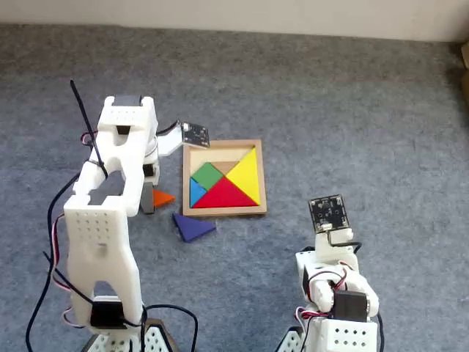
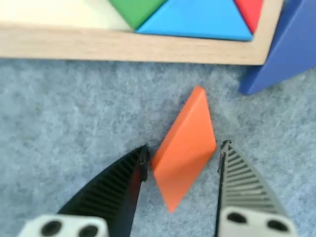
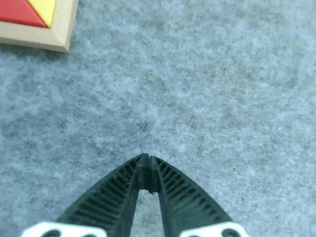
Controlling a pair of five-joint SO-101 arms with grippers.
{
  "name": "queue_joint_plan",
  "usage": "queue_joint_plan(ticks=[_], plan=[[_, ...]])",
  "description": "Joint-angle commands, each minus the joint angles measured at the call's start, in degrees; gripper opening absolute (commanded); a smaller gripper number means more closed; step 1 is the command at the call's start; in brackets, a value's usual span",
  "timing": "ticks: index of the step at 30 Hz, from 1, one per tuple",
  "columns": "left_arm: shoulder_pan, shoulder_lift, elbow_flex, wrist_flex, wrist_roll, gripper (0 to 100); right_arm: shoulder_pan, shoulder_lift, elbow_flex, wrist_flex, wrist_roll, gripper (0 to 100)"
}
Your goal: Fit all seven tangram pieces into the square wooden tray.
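The square wooden tray (image 1: 223, 211) holds yellow (image 1: 248, 174), red (image 1: 223, 196), green (image 1: 207, 175) and light blue (image 1: 196, 191) pieces, with bare wood at its top left. An orange parallelogram (image 2: 184, 147) lies on the carpet just outside the tray's left rim (image 2: 128, 48), also seen from above (image 1: 162, 197). My left gripper (image 2: 182, 153) is open and straddles it, one finger on each side. A dark blue triangle (image 1: 193, 226) lies below the tray's lower left corner. My right gripper (image 3: 147, 163) is shut on nothing over bare carpet, below and right of the tray.
Grey carpet covers the whole work area. The left arm (image 1: 110, 213) stands tall over the left side. The right arm (image 1: 333, 293) sits folded at the bottom right. A corner of the tray (image 3: 54, 37) is visible in the right wrist view.
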Motion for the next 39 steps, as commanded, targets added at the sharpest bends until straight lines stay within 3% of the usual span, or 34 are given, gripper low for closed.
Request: queue_joint_plan(ticks=[1, 8, 13, 24, 39], plan=[[1.3, 0.2, -0.6, -2.6, -8.3, 24, 0.2, -0.7, 3.6, -0.2, 0.7, 0.6], [1.5, 0.2, -0.5, -2.5, -4.7, 10, 0.2, -0.7, 3.6, -0.2, 0.7, 0.6], [1.5, -0.6, -0.7, -2.3, -4.6, 5, 0.2, -0.7, 3.6, -0.2, 0.7, 0.6], [4.9, -10.1, -8.8, -2.7, 9.4, 5, 0.2, -0.7, 3.7, -0.2, 0.7, 0.6], [17.6, 0.0, -27.0, -2.3, 20.5, 5, 0.2, -0.7, 3.7, -0.2, 0.7, 0.6]])
